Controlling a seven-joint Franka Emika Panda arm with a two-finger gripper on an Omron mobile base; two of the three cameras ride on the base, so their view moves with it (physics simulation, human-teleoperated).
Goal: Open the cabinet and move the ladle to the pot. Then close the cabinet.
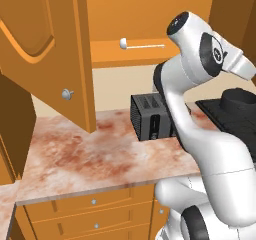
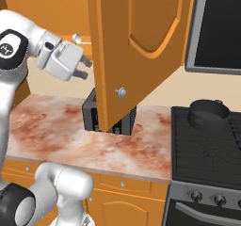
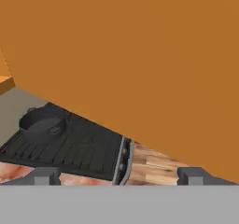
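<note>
While the ladle (image 1: 142,45) lies in the open cabinet (image 1: 45,49), the gripper (image 2: 86,68) hangs released, with no readable writing anywhere.

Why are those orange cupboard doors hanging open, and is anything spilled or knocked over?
Nothing looks spilled or broken. Both arched orange-wood cabinet doors stand open, showing the small silvery-white ladle lying flat on the shelf. The black slotted toaster stands upright on the marbled counter, and the dark round pot sits upright on the stove.

toaster (image 1: 151,118) black, upright at counter's back | counter (image 1: 85,154) reddish marble | stove (image 2: 207,147) dark, just right of counter | drawers (image 1: 90,211) orange, below counter
</note>
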